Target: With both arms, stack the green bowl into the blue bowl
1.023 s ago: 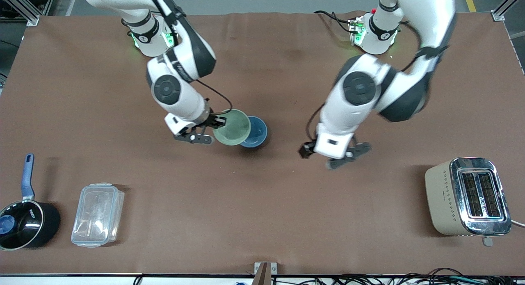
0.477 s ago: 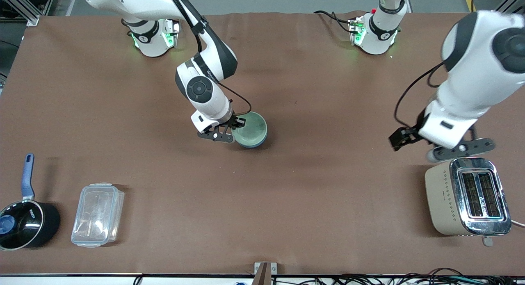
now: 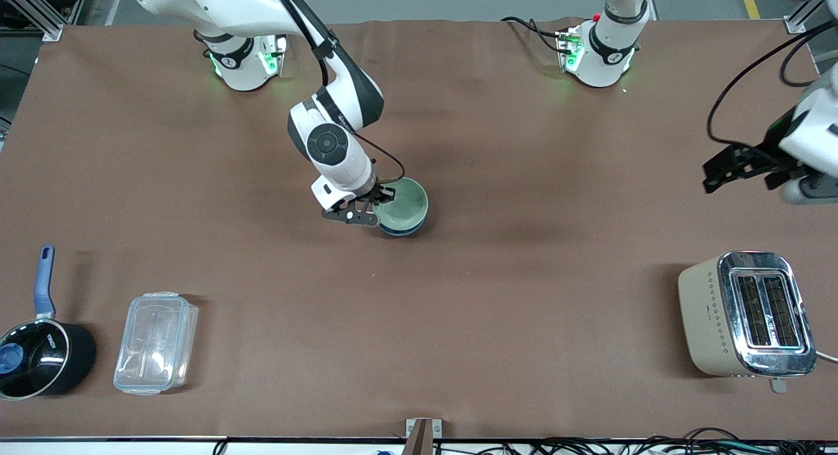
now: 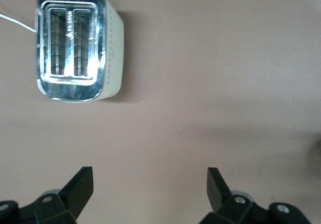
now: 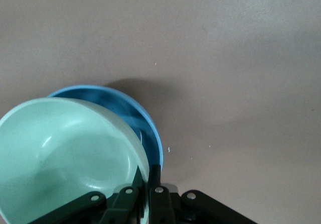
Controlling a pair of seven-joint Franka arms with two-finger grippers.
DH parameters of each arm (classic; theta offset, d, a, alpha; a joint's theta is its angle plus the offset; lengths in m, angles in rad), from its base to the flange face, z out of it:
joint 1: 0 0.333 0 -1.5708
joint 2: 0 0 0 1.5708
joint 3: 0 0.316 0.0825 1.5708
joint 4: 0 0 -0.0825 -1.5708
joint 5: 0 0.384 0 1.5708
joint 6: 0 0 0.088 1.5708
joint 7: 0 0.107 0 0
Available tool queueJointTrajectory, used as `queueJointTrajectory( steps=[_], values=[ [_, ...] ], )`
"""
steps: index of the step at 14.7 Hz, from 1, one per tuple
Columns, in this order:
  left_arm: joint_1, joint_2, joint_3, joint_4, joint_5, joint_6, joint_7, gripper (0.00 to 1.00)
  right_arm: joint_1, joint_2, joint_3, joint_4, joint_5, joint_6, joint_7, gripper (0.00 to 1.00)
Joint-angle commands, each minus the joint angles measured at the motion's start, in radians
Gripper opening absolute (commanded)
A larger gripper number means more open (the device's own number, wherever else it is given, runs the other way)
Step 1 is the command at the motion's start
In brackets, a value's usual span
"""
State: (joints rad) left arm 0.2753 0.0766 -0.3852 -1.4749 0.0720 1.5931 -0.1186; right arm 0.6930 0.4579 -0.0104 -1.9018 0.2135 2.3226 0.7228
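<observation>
The pale green bowl sits inside the blue bowl near the middle of the table. The blue bowl's rim and shaded inside show past the green bowl's edge. My right gripper is shut on the green bowl's rim at the side toward the right arm's end. In the right wrist view the green bowl lies a little off-centre in the blue bowl, with my right gripper pinching its rim. My left gripper is open and empty, up over the table at the left arm's end, with its jaws wide apart in the left wrist view.
A beige and chrome toaster stands at the left arm's end, near the front camera, and also shows in the left wrist view. A clear lidded container and a black pot with a blue handle stand at the right arm's end.
My right gripper brought the green bowl over the blue bowl and down into it. My left arm swung away from the table's middle toward its own end.
</observation>
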Motion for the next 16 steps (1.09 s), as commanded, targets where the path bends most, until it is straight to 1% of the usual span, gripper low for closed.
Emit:
queueJointTrajectory(
  steps=[1, 2, 3, 4, 5, 6, 7, 9, 10, 11, 13, 14, 16],
  values=[
    [-0.115, -0.072, 0.139, -0.051, -0.021, -0.045, 0.046, 1.0, 0.016, -0.01, -0.006, -0.02, -0.002, 0.017, 0.023, 0.26],
    [-0.161, -0.083, 0.194, -0.053, -0.023, -0.068, 0.056, 1.0, 0.016, -0.011, -0.006, -0.019, -0.002, 0.012, 0.024, 0.65],
    [-0.201, -0.086, 0.24, -0.058, -0.023, -0.082, 0.068, 1.0, 0.014, -0.011, -0.006, -0.017, -0.002, 0.006, 0.03, 1.0],
    [-0.243, -0.096, 0.285, -0.061, -0.024, -0.093, 0.076, 1.0, 0.007, -0.024, -0.006, -0.016, -0.002, -0.005, 0.032, 1.0],
    [-0.283, -0.1, 0.329, -0.065, -0.037, -0.097, 0.076, 1.0, -0.004, -0.05, -0.011, -0.01, -0.003, -0.046, 0.032, 1.0],
    [-0.283, -0.1, 0.331, -0.065, -0.046, -0.103, 0.076, 1.0, -0.024, -0.1, -0.017, -0.003, -0.006, -0.101, 0.03, 1.0],
    [-0.281, -0.095, 0.331, -0.061, -0.049, -0.104, 0.076, 1.0, -0.058, -0.148, -0.019, 0.007, -0.035, -0.161, 0.03, 1.0],
    [-0.283, -0.093, 0.331, -0.059, -0.06, -0.104, 0.076, 1.0, -0.145, -0.269, -0.016, 0.033, -0.178, -0.322, 0.03, 1.0],
    [-0.283, -0.093, 0.331, -0.055, -0.06, -0.104, 0.076, 1.0, -0.188, -0.321, -0.014, 0.041, -0.228, -0.368, 0.035, 1.0],
    [-0.283, -0.093, 0.331, -0.054, -0.06, -0.105, 0.077, 1.0, -0.243, -0.37, -0.013, 0.044, -0.259, -0.38, 0.021, 1.0],
    [-0.283, -0.097, 0.331, -0.053, -0.06, -0.107, 0.079, 1.0, -0.352, -0.442, -0.01, 0.059, -0.272, -0.384, -0.018, 1.0],
    [-0.283, -0.098, 0.331, -0.051, -0.058, -0.107, 0.079, 1.0, -0.407, -0.468, -0.008, 0.073, -0.272, -0.396, -0.084, 1.0],
    [-0.281, -0.089, 0.333, -0.051, -0.052, -0.107, 0.076, 1.0, -0.508, -0.499, -0.01, 0.131, -0.27, -0.487, -0.286, 1.0]
  ],
)
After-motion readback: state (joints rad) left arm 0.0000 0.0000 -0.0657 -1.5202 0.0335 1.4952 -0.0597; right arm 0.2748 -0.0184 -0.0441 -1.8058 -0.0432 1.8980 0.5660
